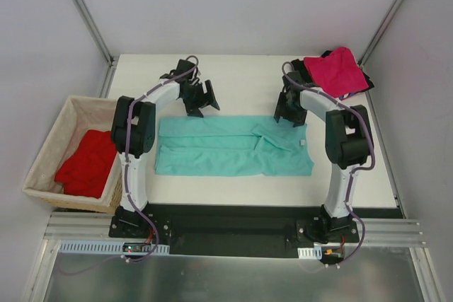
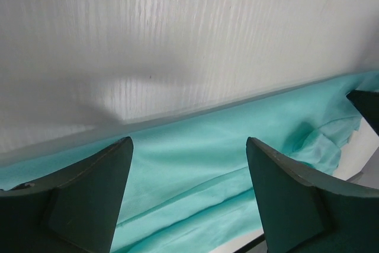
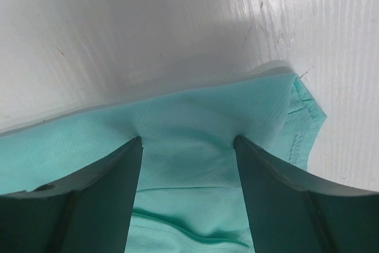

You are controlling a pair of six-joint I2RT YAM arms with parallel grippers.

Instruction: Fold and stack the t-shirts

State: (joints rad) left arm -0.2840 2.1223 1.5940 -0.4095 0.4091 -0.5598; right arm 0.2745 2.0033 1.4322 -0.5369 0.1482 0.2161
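The teal shirt (image 1: 233,148) lies as a long folded band in the middle of the table (image 1: 241,76). The left end effector (image 2: 189,143) gapes wide over its far edge. The right end effector (image 3: 188,140), also wide, straddles its far right corner, perhaps touching cloth. A pink shirt (image 1: 340,70) lies on a black shirt (image 1: 369,81) at far right, and a red shirt (image 1: 88,164) sits in the basket (image 1: 53,145).
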